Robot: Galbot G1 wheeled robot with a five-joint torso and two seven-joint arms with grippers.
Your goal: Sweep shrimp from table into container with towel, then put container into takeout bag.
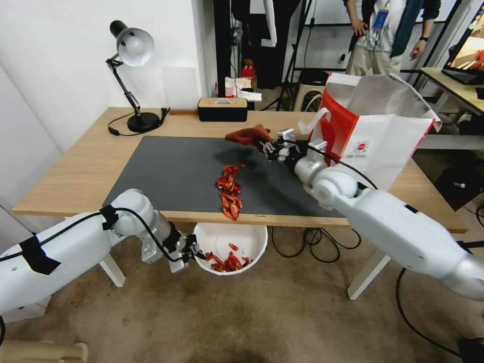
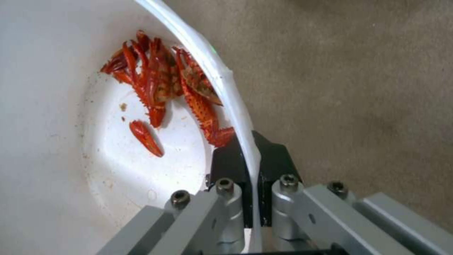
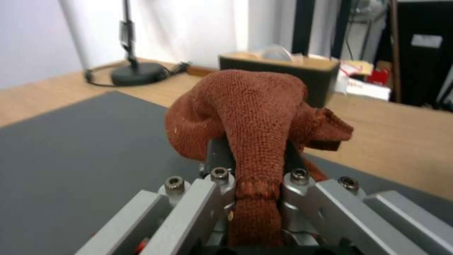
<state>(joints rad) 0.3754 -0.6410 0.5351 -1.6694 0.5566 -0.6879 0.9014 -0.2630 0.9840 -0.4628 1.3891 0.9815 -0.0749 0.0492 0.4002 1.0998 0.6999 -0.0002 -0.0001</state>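
1. Your left gripper (image 2: 252, 166) pinches the container (image 1: 254, 237) rim below the table's (image 1: 75, 171) near edge; a slip spills it.
2. Your right gripper (image 1: 267, 146) clamps the towel (image 1: 248, 135) beyond the shrimp (image 1: 229, 194); a skewed sweep misses the container.

Shrimp (image 1: 229, 191): bright red-orange. Towel (image 1: 248, 135): dull rust-red knit. Container (image 1: 254, 237): white, inside speckled, possibly residue. Table (image 1: 91, 166): light wood, dark grey mat (image 1: 171, 171). Takeout bag (image 1: 373, 136): white, red panels, round red logo.
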